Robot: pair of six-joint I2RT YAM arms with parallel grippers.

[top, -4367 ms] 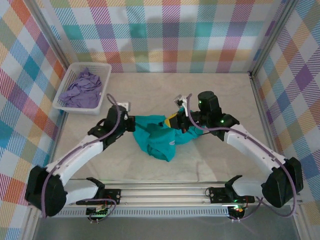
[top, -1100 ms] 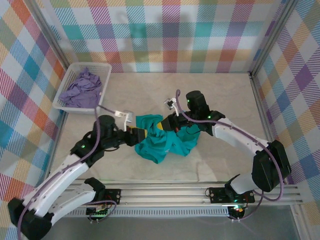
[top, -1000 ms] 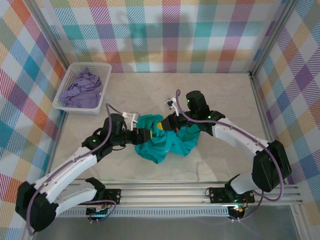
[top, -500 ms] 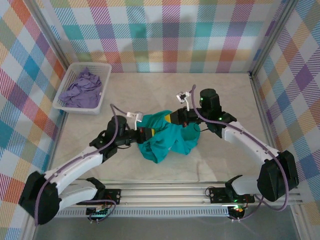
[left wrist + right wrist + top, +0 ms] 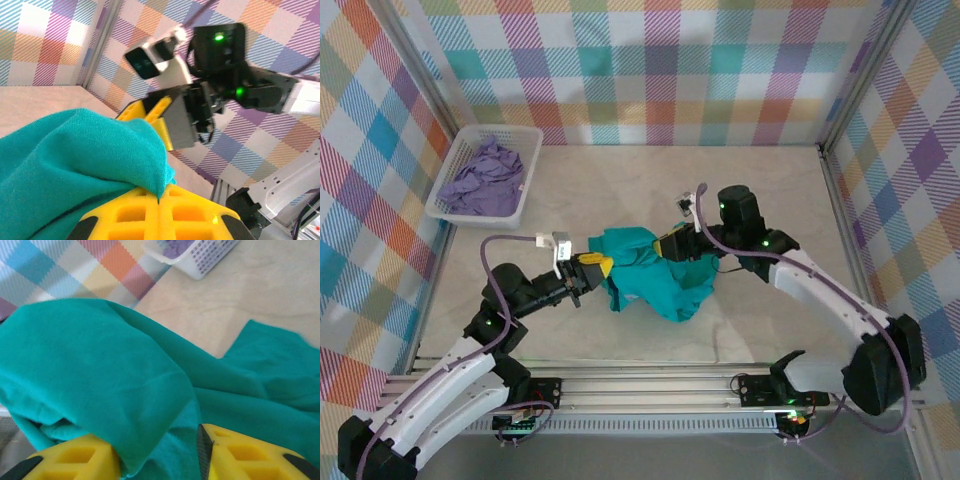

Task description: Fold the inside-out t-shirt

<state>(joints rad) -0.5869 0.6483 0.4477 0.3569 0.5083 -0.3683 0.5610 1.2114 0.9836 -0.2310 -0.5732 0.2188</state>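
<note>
Shirt: teal t-shirt (image 5: 655,285) lies bunched up in middle of table (image 5: 620,190), between the two arms | Left gripper (image 5: 600,268): shut tight, pinching shirt's left edge | Right gripper (image 5: 665,244): jaws partway apart, shirt cloth hanging loose over and between its yellow fingers (image 5: 75,460) | Basket (image 5: 527,180): far left corner, purple cloth (image 5: 480,180) inside

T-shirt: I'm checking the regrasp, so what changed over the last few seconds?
The left end effector shut on the left edge of the t-shirt, and its arm drew back toward the near-left. The right end effector, near where it was, has its fingers apart with cloth between. The basket with the lavender garment stayed put.
</note>
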